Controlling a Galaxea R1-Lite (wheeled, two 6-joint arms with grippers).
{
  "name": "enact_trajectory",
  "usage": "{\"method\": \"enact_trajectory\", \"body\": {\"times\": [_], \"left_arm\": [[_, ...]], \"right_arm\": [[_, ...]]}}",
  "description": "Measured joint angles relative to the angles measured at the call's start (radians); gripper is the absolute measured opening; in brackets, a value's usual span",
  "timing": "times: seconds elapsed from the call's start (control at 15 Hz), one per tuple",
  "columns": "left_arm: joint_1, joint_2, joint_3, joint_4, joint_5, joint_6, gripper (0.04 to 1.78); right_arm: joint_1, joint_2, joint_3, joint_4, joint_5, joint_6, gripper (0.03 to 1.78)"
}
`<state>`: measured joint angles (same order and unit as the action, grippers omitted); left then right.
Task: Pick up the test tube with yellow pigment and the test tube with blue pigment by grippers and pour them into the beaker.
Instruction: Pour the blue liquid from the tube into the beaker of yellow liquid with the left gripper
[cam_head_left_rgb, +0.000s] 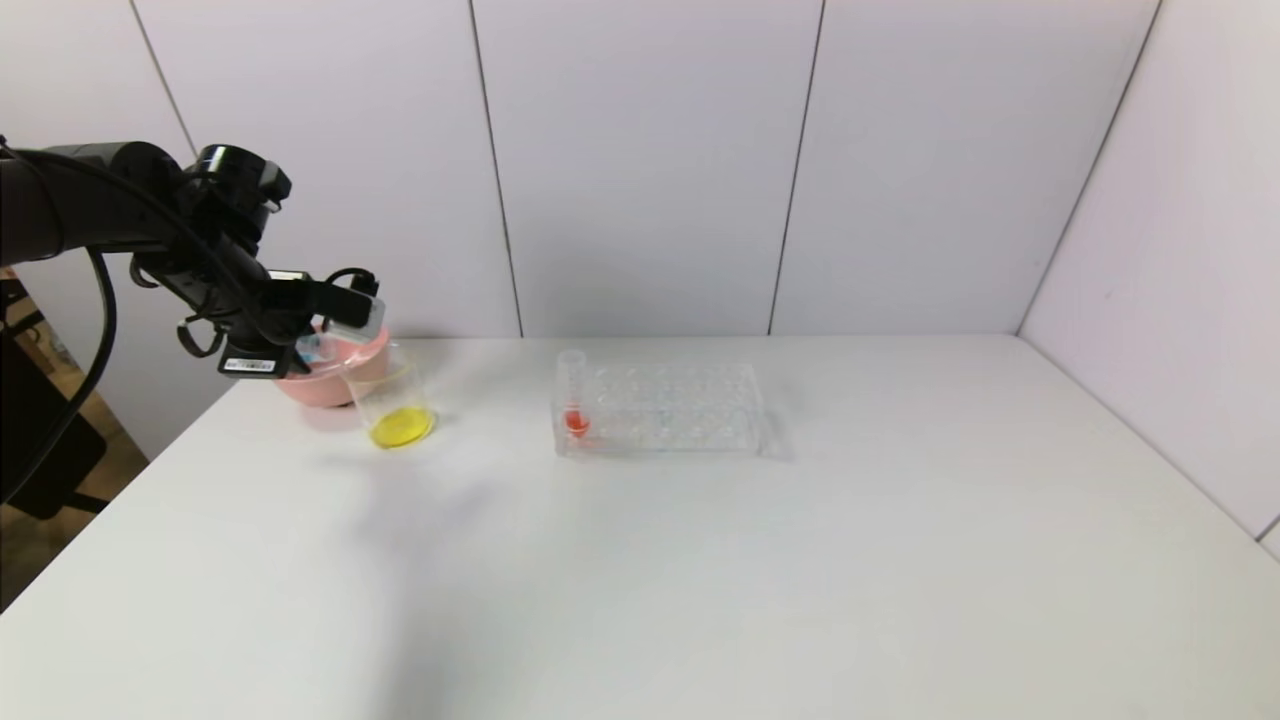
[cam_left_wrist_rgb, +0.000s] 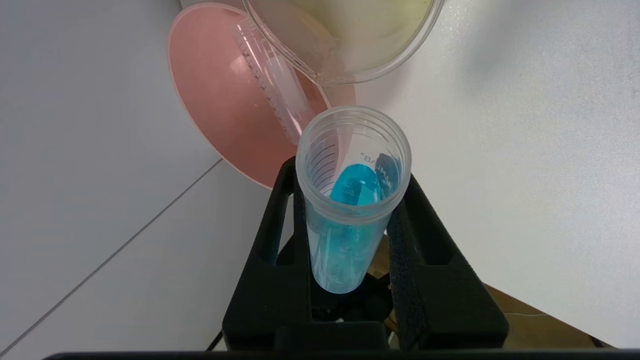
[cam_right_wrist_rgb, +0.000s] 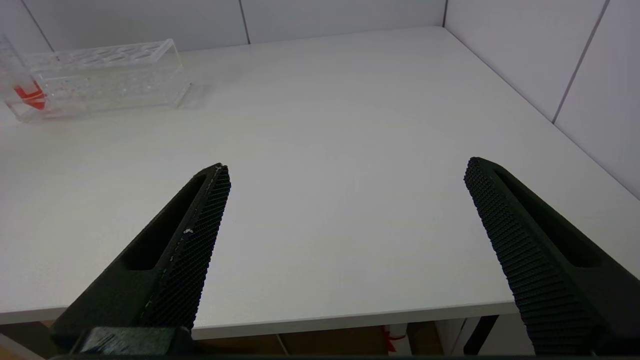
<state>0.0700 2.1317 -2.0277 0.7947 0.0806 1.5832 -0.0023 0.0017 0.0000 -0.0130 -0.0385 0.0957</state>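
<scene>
Blue-pigment test tube (cam_left_wrist_rgb: 350, 200), mouth tilted toward beaker (cam_left_wrist_rgb: 350, 40)

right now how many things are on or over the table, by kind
test tubes: 3 (blue one in the left gripper, red one in the rack, empty one in the bowl)
beaker: 1
pink bowl: 1
tube rack: 1
total: 6

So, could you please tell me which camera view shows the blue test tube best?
The left wrist view: the test tube with blue pigment fills the centre, clamped by the left gripper. In the head view only a sliver shows, hidden behind that gripper. The right wrist view misses it.
</scene>
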Motion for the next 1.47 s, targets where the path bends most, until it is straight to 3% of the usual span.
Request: {"method": "enact_trajectory", "body": {"times": [1.47], "left_arm": [[-0.034, 0.028, 0.000, -0.015, 0.127, -0.003, 0.46]], "right_arm": [[0.000, 0.000, 0.000, 0.000, 0.000, 0.000, 1.71]]}}
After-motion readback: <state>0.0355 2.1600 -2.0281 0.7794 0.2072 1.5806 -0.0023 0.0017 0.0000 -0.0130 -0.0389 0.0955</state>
